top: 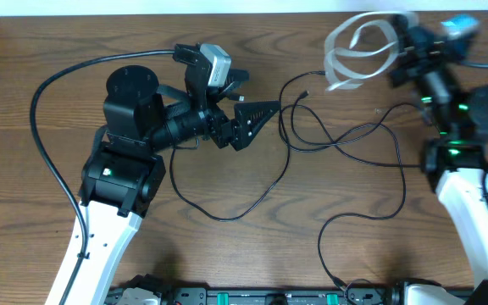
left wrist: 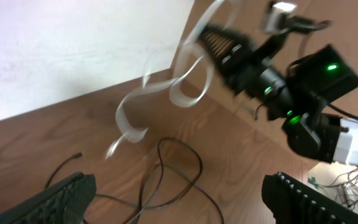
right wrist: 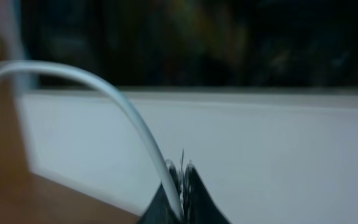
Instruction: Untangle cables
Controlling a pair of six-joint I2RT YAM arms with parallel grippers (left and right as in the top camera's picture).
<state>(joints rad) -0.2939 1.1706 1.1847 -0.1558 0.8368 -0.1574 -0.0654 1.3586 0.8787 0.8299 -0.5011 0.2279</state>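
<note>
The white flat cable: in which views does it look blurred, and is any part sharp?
Overhead view: the flat white ribbon cable and the right pincer are smeared by motion, while the thin black cables lie sharp. Left wrist view: the ribbon is streaked too. Right wrist view: soft focus everywhere, dark background.

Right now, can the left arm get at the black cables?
Probably yes: the left gripper is open and empty, black cables lie bare just ahead, and the right gripper holds the white cable aside.
</note>
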